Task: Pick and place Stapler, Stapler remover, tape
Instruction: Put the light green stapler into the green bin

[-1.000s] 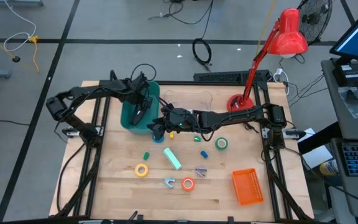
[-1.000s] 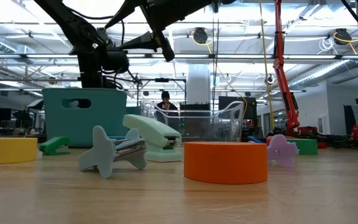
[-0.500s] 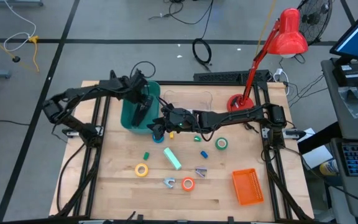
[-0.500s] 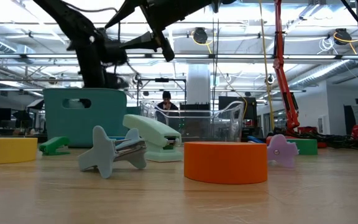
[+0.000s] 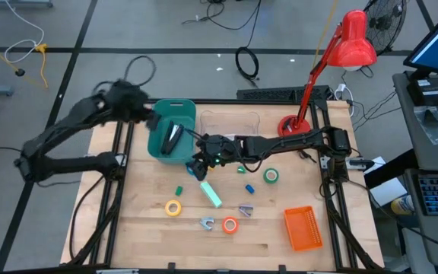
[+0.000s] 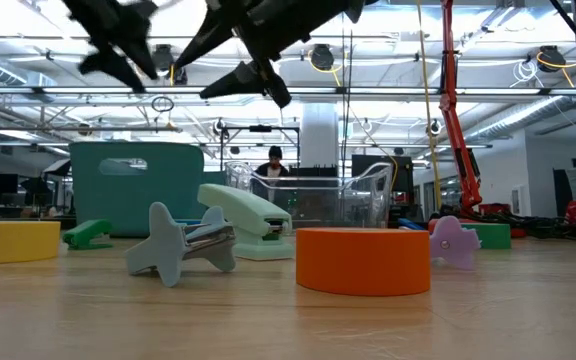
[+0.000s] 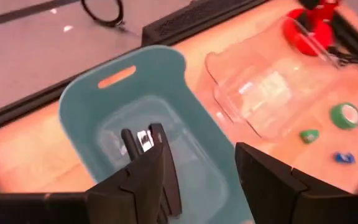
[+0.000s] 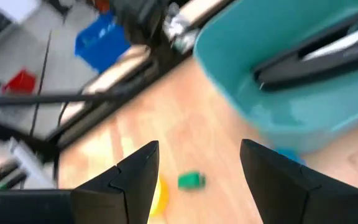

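A black stapler [image 7: 143, 140] lies on the floor of the teal bin [image 5: 161, 144] at the table's far left. My left gripper [image 7: 201, 180] hangs open above the bin's left rim [image 5: 149, 116], holding nothing. Just in front of the bin's near wall, above the table, my right gripper [image 5: 201, 169] is open and empty too. On the wood lie a mint stapler [image 5: 211, 193], a grey stapler remover [image 5: 207, 222], a purple stapler remover [image 5: 245, 210], and yellow tape [image 5: 173, 207], orange tape [image 5: 230, 225] and green tape [image 5: 271, 176].
A clear plastic tray [image 5: 230, 125] stands right of the bin, and a red desk lamp [image 5: 291, 125] stands to the right of it. An orange basket [image 5: 303, 228] sits near right. Small green [image 5: 179, 191] and blue [image 5: 249, 188] pieces lie mid-table. A person shows beyond the table [image 6: 274, 160].
My left gripper has let go of the black stapler, which stays lying in the bin. It has risen out of the bin and drawn back toward the table's left edge. My right gripper has tipped a little downward where it hangs.
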### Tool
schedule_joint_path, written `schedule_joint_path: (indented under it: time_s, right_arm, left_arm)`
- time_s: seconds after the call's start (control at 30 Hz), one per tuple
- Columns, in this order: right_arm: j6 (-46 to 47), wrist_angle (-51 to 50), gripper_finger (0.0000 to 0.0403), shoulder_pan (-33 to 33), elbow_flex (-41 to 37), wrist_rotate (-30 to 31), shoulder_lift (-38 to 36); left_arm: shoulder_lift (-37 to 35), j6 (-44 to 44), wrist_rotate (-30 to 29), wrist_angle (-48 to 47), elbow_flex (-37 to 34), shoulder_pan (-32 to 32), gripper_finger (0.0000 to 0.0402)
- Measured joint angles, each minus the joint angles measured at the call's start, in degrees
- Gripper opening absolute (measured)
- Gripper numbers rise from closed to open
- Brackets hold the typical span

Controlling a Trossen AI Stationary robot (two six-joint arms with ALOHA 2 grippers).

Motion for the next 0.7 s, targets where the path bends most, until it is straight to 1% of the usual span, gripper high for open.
schedule_joint_path:
  time_s: [0.1, 0.17, 0.33, 0.43, 0.57, 0.67, 0.7]
  right_arm:
    - [-2.1, -2.5, 0.0219, 0.0, 0.0, -4.2, 0.0]
    - [-2.9, -3.7, 0.0219, 0.0, 0.0, -5.7, 0.0]
    - [-1.3, -3.4, 0.0219, 0.0, 0.0, -5.6, 0.0]
    - [-1.5, -3.1, 0.0219, -0.1, 0.0, -5.5, 0.0]
    - [-1.6, -2.5, 0.0219, -0.2, 0.0, -5.0, -0.1]
    - [-5.7, -3.2, 0.0219, 0.1, 0.0, -5.2, -0.1]
    - [-6.7, -3.9, 0.0219, 0.5, 0.0, -4.5, -0.1]
  left_arm:
    - [-7.3, -0.5, 0.0, -0.7, -1.7, -1.4, 0.02]
    - [-12.1, -0.2, 0.0, 0.3, -3.7, -2.3, 0.02]
    - [-22.0, -0.4, 2.5, 2.3, -9.0, -4.9, 0.02]
    - [-26.6, -1.2, 3.9, 4.1, -12.8, -6.5, 0.02]
    - [-31.8, -1.8, 4.1, 7.0, -17.6, -8.4, 0.02]
    - [-35.4, -1.3, 4.1, 7.6, -21.0, -9.3, 0.02]
    - [-36.6, -1.1, 4.1, 7.7, -22.0, -9.4, 0.02]
